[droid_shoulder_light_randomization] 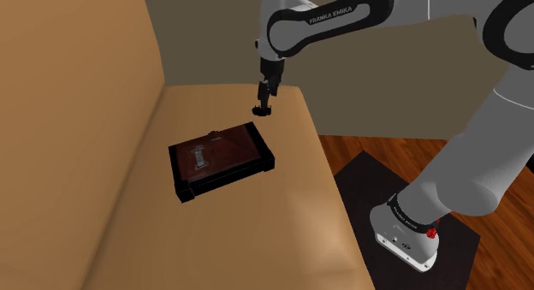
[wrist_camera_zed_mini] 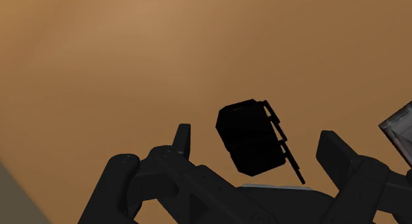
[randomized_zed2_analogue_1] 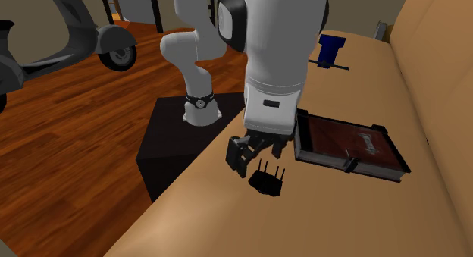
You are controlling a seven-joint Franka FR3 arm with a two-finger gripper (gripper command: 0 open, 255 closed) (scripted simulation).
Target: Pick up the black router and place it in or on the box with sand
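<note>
Released gripper (wrist_camera_zed_mini: 256,138) hangs over the router (wrist_camera_zed_mini: 249,147), not touching, near the seat's (randomized_zed2_analogue_1: 341,217) front edge; pinching its thin antennas (wrist_camera_zed_mini: 285,142) could let it slip before reaching the box (randomized_zed2_analogue_1: 345,165)

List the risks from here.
The router lies skewed between the fingers of the open gripper, so closing may twist it or slip off. Its thin antennas stick out toward one finger and might get pinched. A low carry could clip the raised black rim of the box.
</note>
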